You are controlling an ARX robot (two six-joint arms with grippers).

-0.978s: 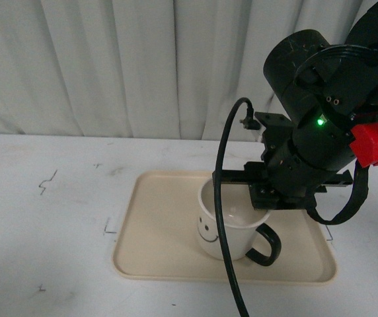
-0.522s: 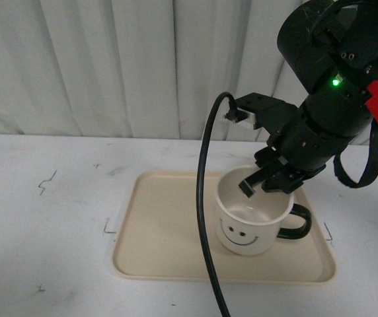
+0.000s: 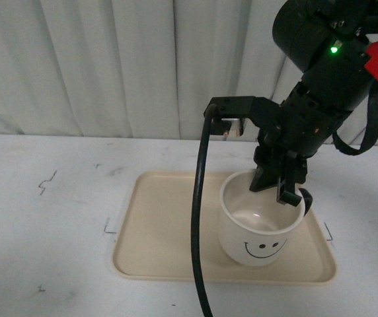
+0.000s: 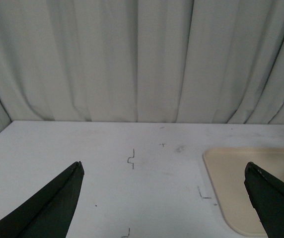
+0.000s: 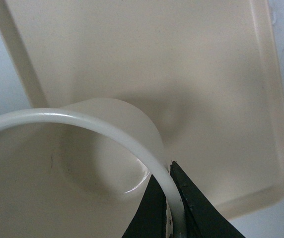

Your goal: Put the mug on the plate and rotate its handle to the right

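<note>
Starting at the left, the left gripper (image 4: 163, 166) hangs over the white table (image 4: 107, 148) with its fingers spread wide and nothing between them. It is well apart from the work, so I expect no trouble from it.

The plate (image 3: 156, 224) lies flat on the table. A thick black cable (image 3: 199, 218) hangs down in front of it, just beside the mug (image 3: 258, 241). If the arm turns more, this cable could brush the mug or push it.

The mug appears to stand on the right part of the plate, near the front rim, with the smiley face (image 3: 265, 249) toward the camera. The right gripper (image 3: 283, 188) is pinching only the thin rim, one finger inside and one outside, as the right wrist view shows clearly.

Such a small grip is my main worry. The smooth wall may slip between the pads, or the mug may tilt and tip when released.

The handle (image 3: 306, 200) is partly hidden behind the fingers and seems to point to the back-right. It may therefore not be truly to the right, and a correction could drag the mug against the plate's rim.
</note>
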